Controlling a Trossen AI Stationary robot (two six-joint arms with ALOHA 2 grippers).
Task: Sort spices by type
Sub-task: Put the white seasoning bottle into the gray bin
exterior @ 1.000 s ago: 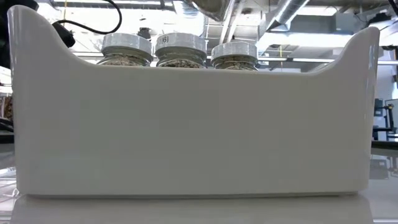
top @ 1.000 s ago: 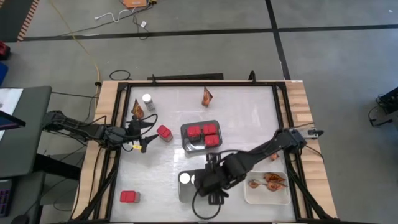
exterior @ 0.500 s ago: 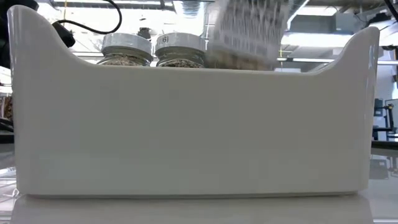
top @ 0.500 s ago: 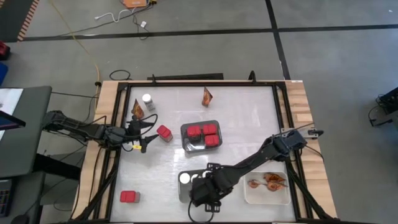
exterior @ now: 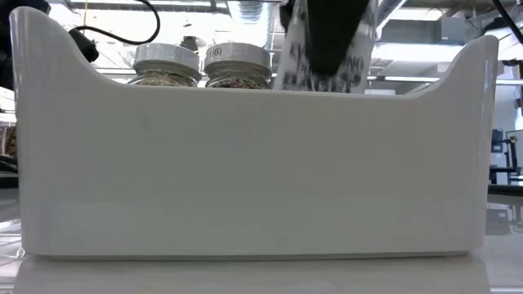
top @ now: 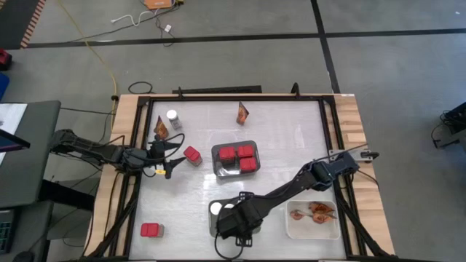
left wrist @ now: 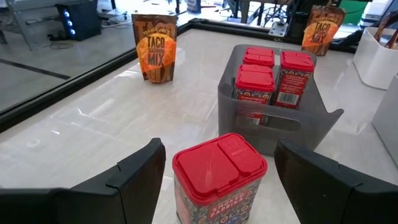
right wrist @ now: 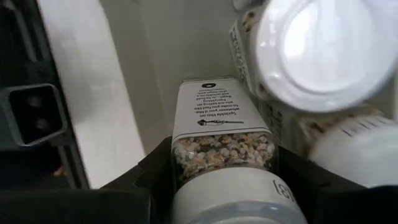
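My right gripper (top: 234,225) points down over the white tray (exterior: 245,180) at the table's near edge, shut on a clear spice jar (right wrist: 222,134) with a white lid. Three more jars (exterior: 167,64) stand in that tray. My left gripper (left wrist: 217,168) is open at the table's left, its fingers on either side of a red spice container (left wrist: 217,177) without touching it. More red containers fill the grey tray (top: 234,159). An orange-brown packet (top: 161,127) and a lone jar (top: 173,116) stand at the far left. My right gripper pinches the jar between its two fingers on the sides of its upper body (right wrist: 186,152), just under the white lid. The fingers come from above, pointing down. The jar hangs upright, lid up; the tray wall hides its bottom.
A second white tray (top: 331,227) at the near right holds packets. Another packet (top: 242,113) stands near the far edge and a red container (top: 151,230) sits at the near left. Black rails frame the table.
My right gripper has come down and toward the table's near left corner with the jar, lowering it into the white tray beside the other jars. It has rolled a little as it sank. In the low view the jar now hides a third lid.
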